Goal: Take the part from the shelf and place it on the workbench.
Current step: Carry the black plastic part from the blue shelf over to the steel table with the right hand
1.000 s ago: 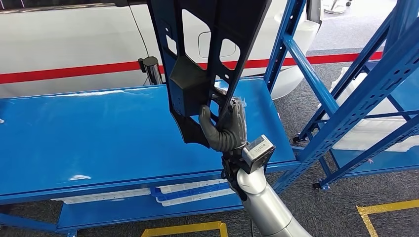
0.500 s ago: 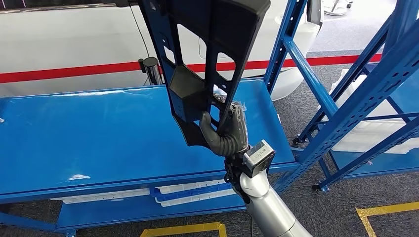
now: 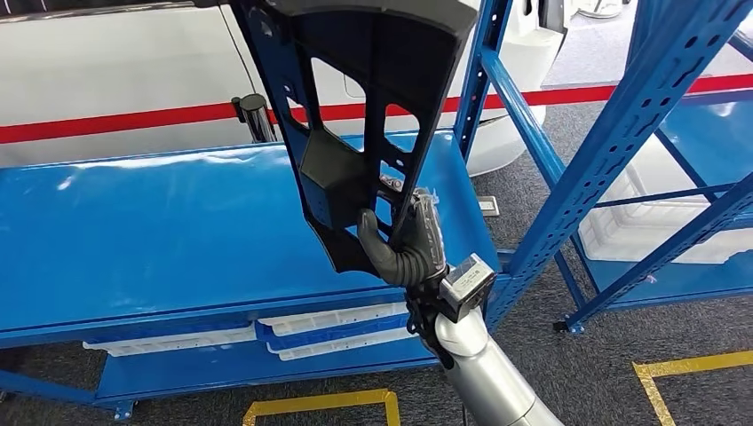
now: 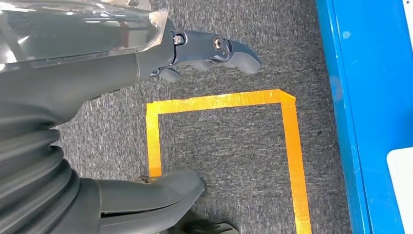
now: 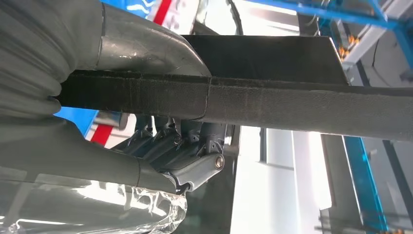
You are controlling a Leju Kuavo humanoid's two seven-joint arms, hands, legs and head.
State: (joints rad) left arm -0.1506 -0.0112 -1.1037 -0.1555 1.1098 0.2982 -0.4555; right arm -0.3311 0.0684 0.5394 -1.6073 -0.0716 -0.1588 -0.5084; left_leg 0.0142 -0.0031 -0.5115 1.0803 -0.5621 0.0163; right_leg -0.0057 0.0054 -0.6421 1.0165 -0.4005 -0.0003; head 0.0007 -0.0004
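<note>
**Part in hand, held above the counter**

Nearest, the right robot hand grips the lower end of the black plastic part, thumb on one face and fingers wrapped round the other. The part, a long ribbed panel with cut-out openings, stands nearly upright and tilted, lifted off everything. The left robot hand hangs empty over the grey carpet, beside yellow floor tape, fingers loosely apart. Beyond the part lies the blue counter, with the blue shelf rack to the right and a white car behind. The carry step is still under way. Next, I judge, the part must be carried away from the counter, still in the right hand.
</note>
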